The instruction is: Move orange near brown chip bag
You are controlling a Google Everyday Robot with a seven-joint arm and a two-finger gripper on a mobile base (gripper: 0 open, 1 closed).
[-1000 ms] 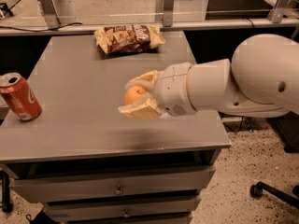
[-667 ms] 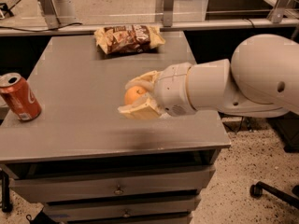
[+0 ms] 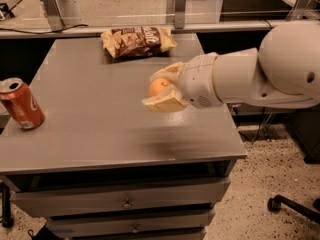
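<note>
Gripping the orange (image 3: 159,87), the hand (image 3: 154,90) sits in front of the brown chip bag (image 3: 137,41), i.e. on the bag's camera side & a bit to its right. A strip of bare worktop (image 3: 95,134) shows btwn them, so near but not touching. Two tan fingers (image 3: 162,104) clamp the fruit from above & below. Only the orange's left part shows; the rest is tucked into the hand. Hand + fruit look lifted off the worktop: a soft dark shadow (image 3: 165,146) lies on the grey surface further from the bag, toward the front edge.

Bag: lies flat & crinkled at the worktop's far edge, approx. mid-width. Dark brown front w/ white lettering, tan-yellow edges.

Arm (image 3: 250,76): thick, white, comes in from the bag's right, crossing the worktop's right edge. It ends in a big rounded housing at far right.

Red soda can (image 3: 20,104): well apart from the bag, far to its left & nearer the camera, by the worktop's left edge. It stands on its base w/ the silver top showing, and is well apart from the hand too.

Under the worktop are grey drawers (image 3: 125,201) w/ small knobs. Right of them is speckled floor (image 3: 255,184) w/ a black chair caster (image 3: 273,204) on it. Behind the bag is a rail w/ an upright metal post (image 3: 180,4).
</note>
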